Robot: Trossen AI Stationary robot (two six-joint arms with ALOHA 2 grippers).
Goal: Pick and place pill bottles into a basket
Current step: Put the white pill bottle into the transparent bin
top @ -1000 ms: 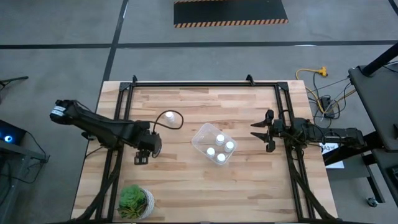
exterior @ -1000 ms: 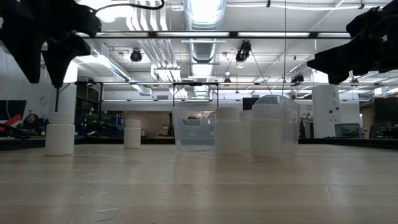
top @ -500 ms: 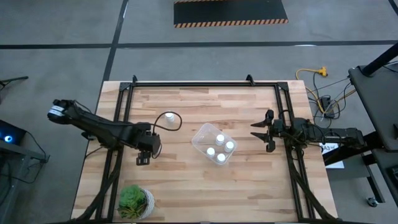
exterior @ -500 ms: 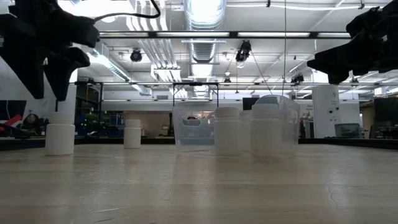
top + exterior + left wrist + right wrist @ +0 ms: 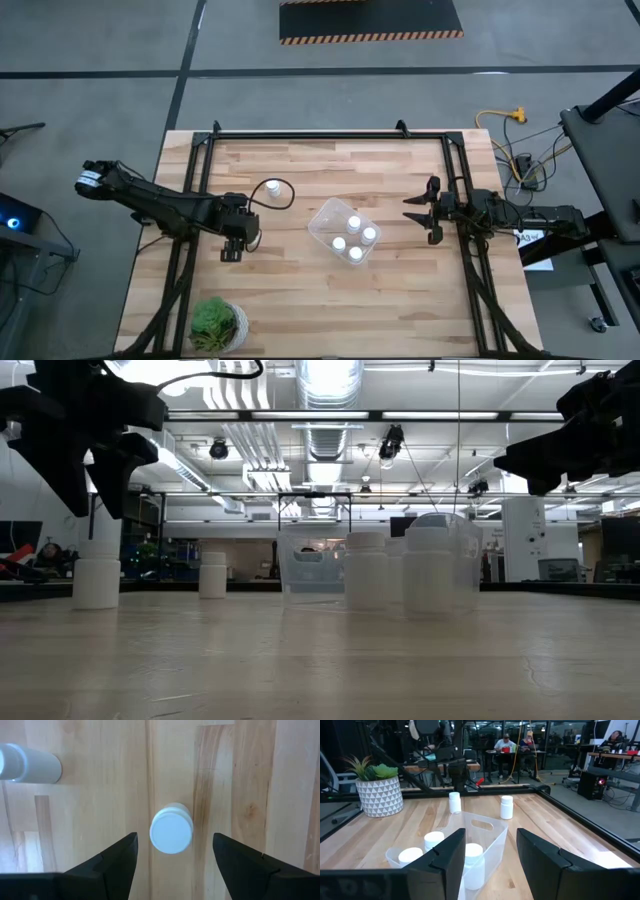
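Observation:
A white pill bottle [image 5: 171, 831] stands upright on the wood table, cap up. My left gripper [image 5: 175, 852] hangs open above it, pointing down, one finger to each side of the bottle and well clear of it [image 5: 93, 510]. In the low view this bottle [image 5: 97, 575] stands below the fingers. A second bottle [image 5: 271, 188] stands farther back. The clear basket [image 5: 322, 222] sits mid-table with several bottles [image 5: 353, 221] upright in it. My right gripper [image 5: 415, 210] waits open at the table's right side, level, facing the basket.
A green potted plant [image 5: 217, 324] stands near the table's front left corner. Black frame rails [image 5: 186, 250] run along both sides and the far edge. Bare wood lies between the basket and the left gripper. People sit at desks in the room beyond [image 5: 507, 742].
My left gripper has tipped more steeply downward and come down a little over the bottle below it, staying open. The bottles and basket have not moved.

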